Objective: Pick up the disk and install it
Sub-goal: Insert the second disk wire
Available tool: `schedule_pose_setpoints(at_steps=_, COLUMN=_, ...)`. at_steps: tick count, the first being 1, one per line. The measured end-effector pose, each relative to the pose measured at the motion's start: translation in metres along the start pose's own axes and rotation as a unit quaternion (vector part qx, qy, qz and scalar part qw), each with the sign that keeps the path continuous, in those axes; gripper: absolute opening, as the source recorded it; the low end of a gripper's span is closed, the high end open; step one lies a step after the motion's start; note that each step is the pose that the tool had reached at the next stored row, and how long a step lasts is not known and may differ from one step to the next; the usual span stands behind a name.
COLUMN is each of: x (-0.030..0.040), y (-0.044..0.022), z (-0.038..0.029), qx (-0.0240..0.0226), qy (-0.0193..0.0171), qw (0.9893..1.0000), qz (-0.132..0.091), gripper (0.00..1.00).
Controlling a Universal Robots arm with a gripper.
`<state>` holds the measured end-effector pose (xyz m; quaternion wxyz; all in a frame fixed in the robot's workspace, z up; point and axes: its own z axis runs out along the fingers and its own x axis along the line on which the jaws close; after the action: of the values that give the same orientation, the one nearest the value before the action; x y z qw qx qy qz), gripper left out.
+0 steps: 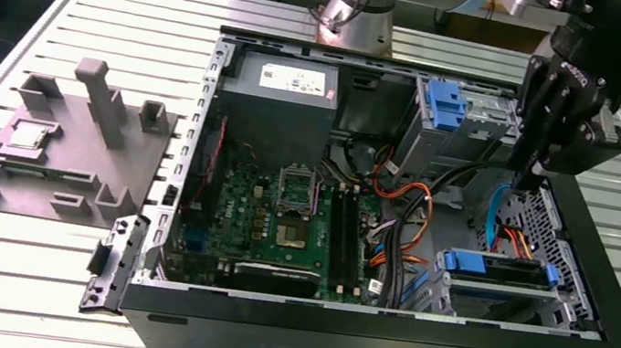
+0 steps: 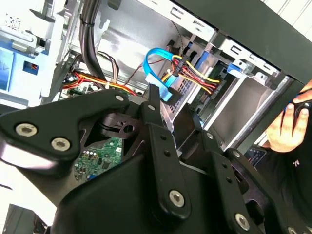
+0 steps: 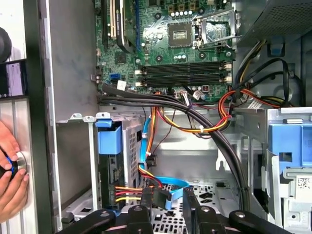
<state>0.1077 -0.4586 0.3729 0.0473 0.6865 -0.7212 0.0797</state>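
Exterior view: you have the open computer case (image 1: 385, 333) lying on the slatted worktop (image 1: 48, 283), with a grey fixture block (image 1: 67, 152) beside the case's wall on the exterior view's left. The gripper (image 1: 527, 181) hangs inside the case along the wall on the exterior view's right, above a bundle of cables (image 1: 501, 223). The disk (image 1: 450, 104), in its blue carrier, stands in the drive cage at the case's near corner, near the gripper but not touched by it. A second blue carrier (image 1: 494, 268) sits in the bay at the far corner on the same side.

Second wrist view: the fingers (image 2: 152, 100) stand a modest way apart with nothing between them. A blue ribbon cable (image 2: 158, 61) lies just beyond them. A person's hand (image 2: 292, 122) shows outside the case.

First wrist view: the gripper (image 3: 168, 197) is parted and empty above the perforated floor (image 3: 209, 195). The disk (image 3: 295, 156) sits apart in its cage. The cabled carrier (image 3: 109, 141) is on the opposite side. The motherboard (image 3: 170, 39) lies beyond.
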Motion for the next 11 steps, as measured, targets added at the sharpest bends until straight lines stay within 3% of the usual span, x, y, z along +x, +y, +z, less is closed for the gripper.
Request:
schedule_pose_setpoints(at_steps=5, x=-0.0027, y=-0.0075, z=0.0058, qx=-0.0017, qy=0.0028, qw=1.0000, qz=0.000, gripper=0.39)
schedule_pose_setpoints(at_steps=11, x=-0.0035, y=-0.0064, z=0.0095, qx=0.0002, qy=0.0227, qw=0.9997, qz=0.000, gripper=0.39)
